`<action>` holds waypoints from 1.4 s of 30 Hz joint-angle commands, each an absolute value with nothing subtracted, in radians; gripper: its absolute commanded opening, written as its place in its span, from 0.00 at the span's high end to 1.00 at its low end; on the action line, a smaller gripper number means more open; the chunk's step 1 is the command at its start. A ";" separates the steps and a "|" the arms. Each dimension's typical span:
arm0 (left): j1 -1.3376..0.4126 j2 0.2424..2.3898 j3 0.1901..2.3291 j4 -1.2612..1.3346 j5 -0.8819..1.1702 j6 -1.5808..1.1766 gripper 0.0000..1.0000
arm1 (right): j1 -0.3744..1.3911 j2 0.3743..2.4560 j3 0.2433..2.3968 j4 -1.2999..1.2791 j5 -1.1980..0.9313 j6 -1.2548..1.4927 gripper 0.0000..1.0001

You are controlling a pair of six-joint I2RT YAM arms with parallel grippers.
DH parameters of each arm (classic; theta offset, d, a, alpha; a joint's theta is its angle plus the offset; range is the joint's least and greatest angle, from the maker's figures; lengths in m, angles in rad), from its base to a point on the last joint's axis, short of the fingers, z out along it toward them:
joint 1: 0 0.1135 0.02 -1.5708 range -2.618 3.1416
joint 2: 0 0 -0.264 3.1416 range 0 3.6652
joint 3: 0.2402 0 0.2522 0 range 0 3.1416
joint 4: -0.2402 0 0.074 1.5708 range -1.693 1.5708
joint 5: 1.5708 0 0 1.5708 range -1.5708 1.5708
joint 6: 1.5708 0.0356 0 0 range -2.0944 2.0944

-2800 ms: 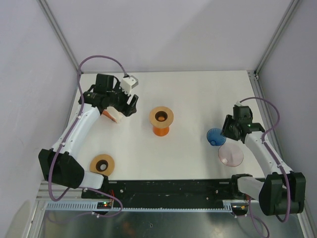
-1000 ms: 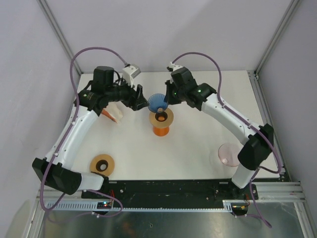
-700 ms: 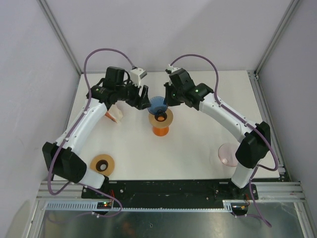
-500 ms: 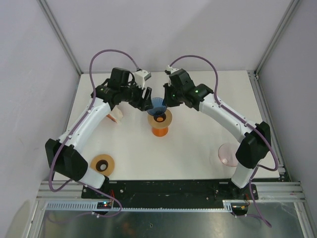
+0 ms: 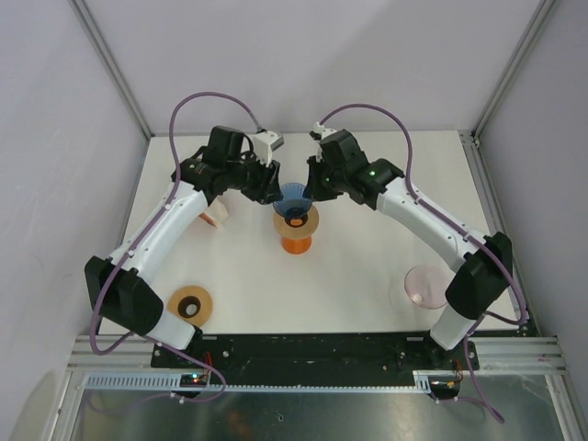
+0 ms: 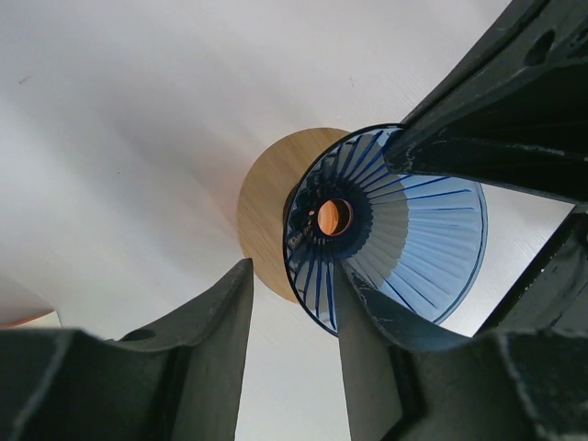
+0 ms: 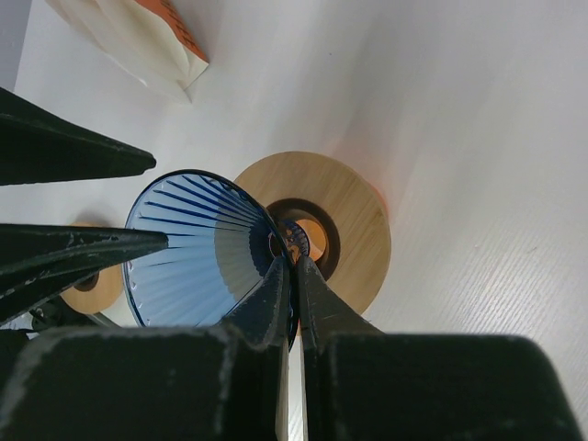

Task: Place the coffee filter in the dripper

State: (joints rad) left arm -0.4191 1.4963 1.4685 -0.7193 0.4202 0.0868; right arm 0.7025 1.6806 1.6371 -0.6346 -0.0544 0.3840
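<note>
A translucent blue ribbed dripper (image 5: 292, 196) hangs tilted just over the wooden top of an orange stand (image 5: 297, 230). My right gripper (image 5: 312, 188) is shut on the dripper's wall at its rim. My left gripper (image 5: 269, 188) is open at the dripper's left rim; in the left wrist view the rim (image 6: 413, 239) runs between its fingers (image 6: 220, 322). A white and orange paper pack (image 5: 213, 211), possibly the filters, lies at the back left and shows in the right wrist view (image 7: 138, 37). No filter sits inside the dripper.
A second wooden-topped ring (image 5: 190, 304) stands at the front left. A pink dripper (image 5: 427, 287) lies at the front right. The stand's wooden disc shows in both wrist views (image 6: 266, 211) (image 7: 349, 220). Both arms crowd the middle back of the table.
The right arm carried the blue dripper from the right side to over the orange stand. In the last second my left gripper moved right, up to the dripper's rim.
</note>
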 commanded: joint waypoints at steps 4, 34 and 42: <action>-0.431 1.507 1.466 -0.698 0.422 0.092 0.57 | 0.687 1.651 1.586 -0.576 -0.111 0.394 1.00; -0.446 1.521 1.291 -0.690 0.429 0.135 1.00 | 0.697 1.697 1.422 -0.520 -0.081 0.333 1.00; -0.446 1.545 1.204 -0.690 0.438 0.190 1.00 | 0.696 1.750 1.387 -0.532 -0.063 0.321 1.00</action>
